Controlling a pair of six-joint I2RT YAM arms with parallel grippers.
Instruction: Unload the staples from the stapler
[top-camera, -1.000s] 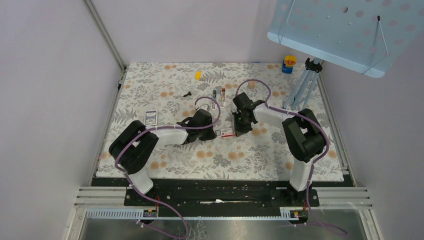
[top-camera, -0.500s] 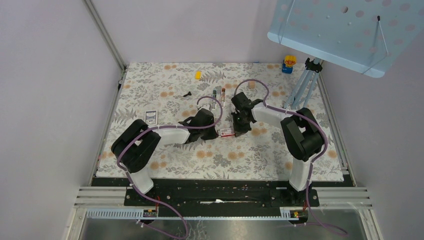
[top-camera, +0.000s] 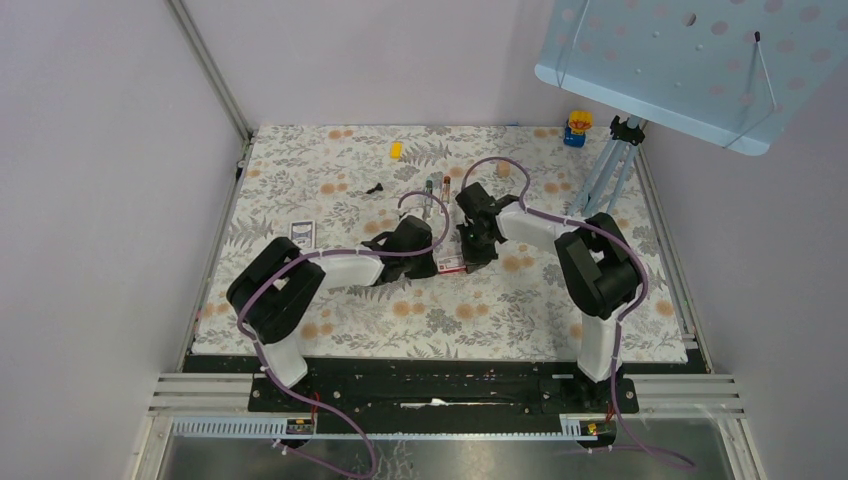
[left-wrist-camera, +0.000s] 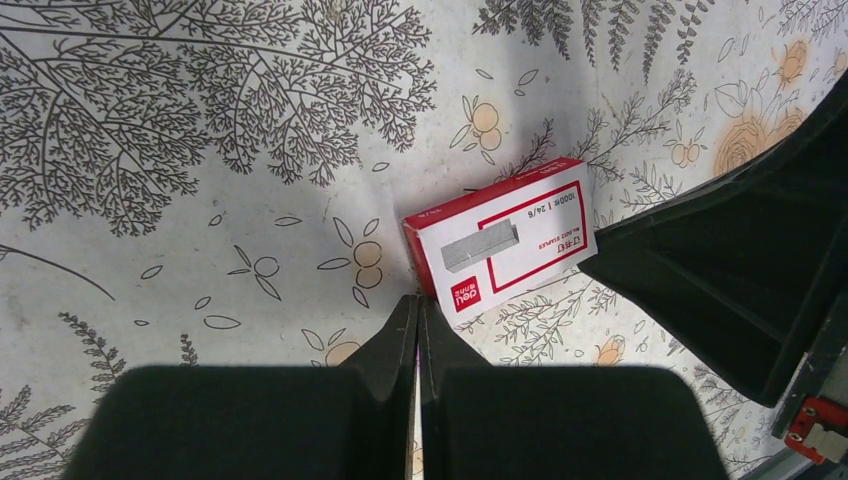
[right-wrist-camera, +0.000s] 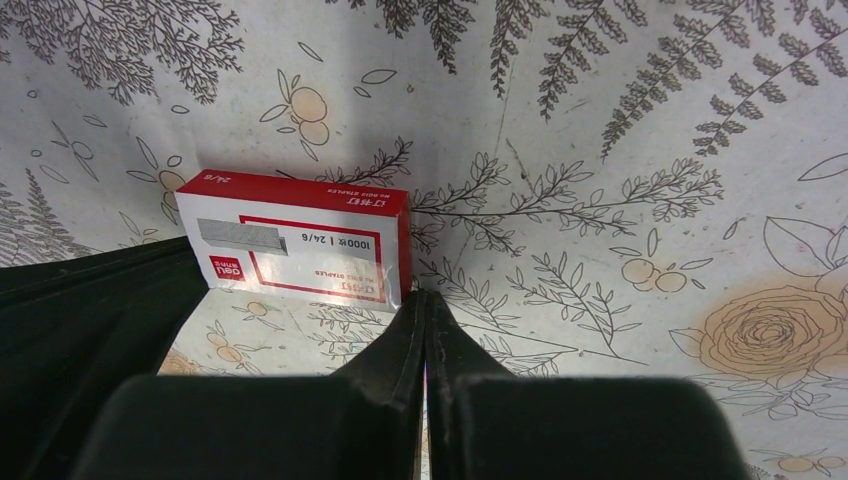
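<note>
"In the centre of the top view, what lay between the two arms?" asked Ana.

"A red and white staple box (top-camera: 455, 264), flat on the flowered mat (top-camera: 330, 170). It looked closed," said Tomas.

"And the stapler?"

"I could not pick it out with certainty. Two slim items (top-camera: 438, 187) lay in the upper middle of that frame, behind the arms. One might be it, but they were too small to tell. So, in my judgement, the unloading was not yet begun: I saw no opened stapler and no loose staples."

"How were the claws?"

"The left gripper (left-wrist-camera: 417, 305) had its fingers pressed together and held nothing. In the lower centre of its own view, its tip was at the lower left corner of the box, touching or just beside; I could not tell which. The right gripper (right-wrist-camera: 425, 300) was also pressed together and empty, with its tip at the lower right corner of the box in its view."

"So the box sat between both tips?"

"Yes, one tip near each end."
</note>
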